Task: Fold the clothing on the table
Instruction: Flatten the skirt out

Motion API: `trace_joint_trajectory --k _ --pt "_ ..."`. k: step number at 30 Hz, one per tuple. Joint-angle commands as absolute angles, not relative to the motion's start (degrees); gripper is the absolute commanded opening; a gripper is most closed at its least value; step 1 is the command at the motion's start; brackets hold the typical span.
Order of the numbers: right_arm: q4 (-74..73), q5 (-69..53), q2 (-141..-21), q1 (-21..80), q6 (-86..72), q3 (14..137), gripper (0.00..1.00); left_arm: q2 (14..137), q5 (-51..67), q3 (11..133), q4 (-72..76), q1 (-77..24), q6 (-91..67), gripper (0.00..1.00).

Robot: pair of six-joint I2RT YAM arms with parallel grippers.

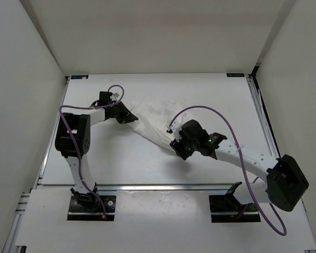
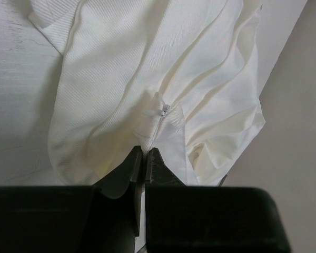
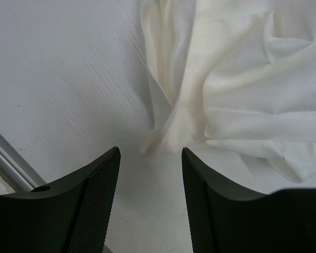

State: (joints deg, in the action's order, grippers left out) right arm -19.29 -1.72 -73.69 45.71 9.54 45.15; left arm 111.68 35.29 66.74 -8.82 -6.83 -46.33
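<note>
My left pincer (image 2: 144, 155) pinches shut on the thin, wrinkled white fabric garment (image 1: 157, 117) lying centre-frame on the flat white table (image 1: 210, 95), while my right pincer (image 3: 150, 168) gapes empty before its hem (image 3: 159, 146), limp and light, best gripped at that edge, I judge.

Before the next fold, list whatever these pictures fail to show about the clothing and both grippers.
- Right wrist view: the clothing runs off the top and right edges, beyond the open right gripper.
- Left wrist view: the left gripper covers the near hem with its own black body; the top edge cuts the cloth.
- Top view: the right fingertips sit under their wrist, so their contact is unreadable.
- All views: bunching hides the garment's type.
</note>
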Motion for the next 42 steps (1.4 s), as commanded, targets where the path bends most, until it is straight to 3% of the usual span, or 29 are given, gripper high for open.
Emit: trace_joint_trajectory --k 1,8,9,11,15,18,20,26,31,33,38,42 --pt "-17.4 -2.38 -73.13 47.2 10.11 45.88 0.55 110.83 34.46 69.08 -9.75 -6.33 -45.53 0.0" --pt "-13.46 -3.08 -74.96 45.18 11.07 43.51 0.47 111.53 34.02 69.96 -9.75 -6.5 -45.52 0.0" --pt "-12.66 -2.64 -75.41 45.18 11.07 42.98 0.24 111.53 34.01 70.13 -9.93 -6.42 -45.61 0.0" --pt "-9.6 -1.77 -76.02 45.26 11.33 42.19 0.07 111.53 34.01 70.49 -10.11 -6.68 -45.53 0.0" --pt "-10.71 -4.65 -79.7 43.69 10.64 44.55 0.09 111.97 33.84 71.1 -10.72 -6.94 -45.17 0.0" --pt "-12.3 -3.87 -79.03 43.77 10.9 46.57 0.0 110.93 34.88 71.01 -10.64 -6.42 -45.53 0.0" --pt "-14.05 -3.34 -76.83 43.07 10.55 49.2 0.0 109.35 36.38 71.28 -10.45 -6.5 -45.18 0.0" --pt "-26.53 -6.78 -78.31 26.13 6.77 73.01 0.0 101.52 41.83 77.95 -7.04 -7.99 -43.59 0.0" --pt "-29.61 6.05 -85.51 21.89 7.21 92.51 0.0 100.9 45.96 88.76 3.93 -6.95 -52.45 0.0" --pt "-30.4 3.71 -86.57 20.14 5.73 95.7 0.0 100.11 47.98 88.86 9.12 -5.11 -58.16 0.0" --pt "-33.93 -5.45 -80.43 21.88 1.93 89.65 0.0 91.49 52.9 74.38 13.44 -3.42 -59.32 0.0" --pt "-36.04 -6.78 -67.97 30.39 -1.65 77.81 0.0 78.69 59.83 59.36 22.02 -2.99 -63.8 0.0"
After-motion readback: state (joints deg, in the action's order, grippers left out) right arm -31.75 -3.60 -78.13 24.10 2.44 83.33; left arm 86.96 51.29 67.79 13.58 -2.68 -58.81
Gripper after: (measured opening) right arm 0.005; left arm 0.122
